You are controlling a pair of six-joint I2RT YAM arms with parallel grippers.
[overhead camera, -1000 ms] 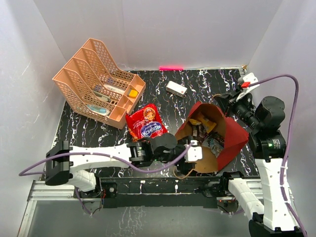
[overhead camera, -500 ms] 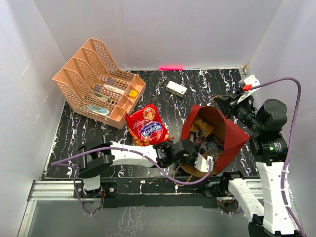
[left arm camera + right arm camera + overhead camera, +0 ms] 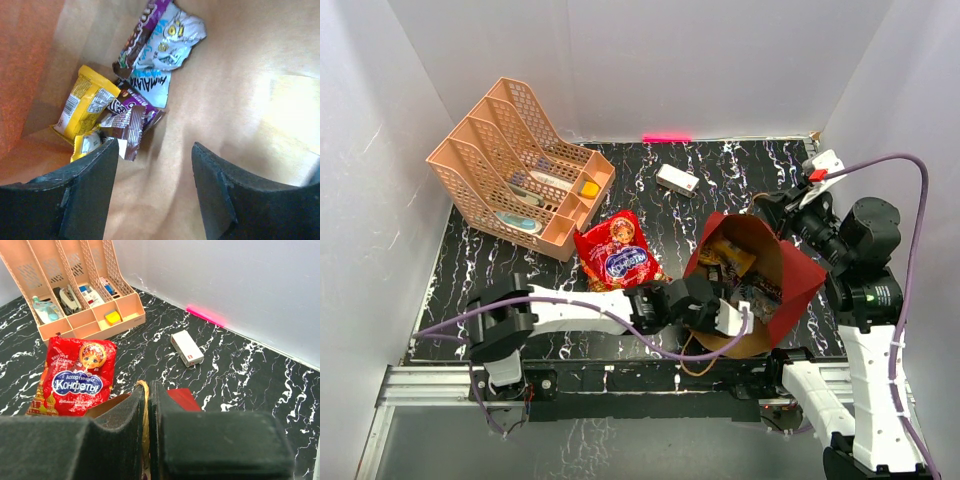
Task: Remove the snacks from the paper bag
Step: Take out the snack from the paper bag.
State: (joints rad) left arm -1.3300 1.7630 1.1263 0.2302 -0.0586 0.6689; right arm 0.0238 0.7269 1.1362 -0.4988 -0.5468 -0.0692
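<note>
Fingers of the left hand stood wide apart inside the paper bag, gripping nothing, with bare brown kraft showing between them; just beyond the lower-left finger, in the left half of the wrist view, lay a heap of small snacks: a yellow packet at the left, a brown packet touching it at centre, a white-blue packet above, and a purple wrapper along that one's upper-left edge. In the overhead view this hand sat in the bag's mouth at lower centre; the bag lay tilted on the tabletop, mouth toward the left of the frame. The right hand was pinched narrow on the bag's tan cord handle, at the bag's upper right edge in the overhead view. The red candy bag lay flat on the tabletop just left of the paper bag; a peach file rack stood at upper left, and a small white box lay apart near top centre.
</note>
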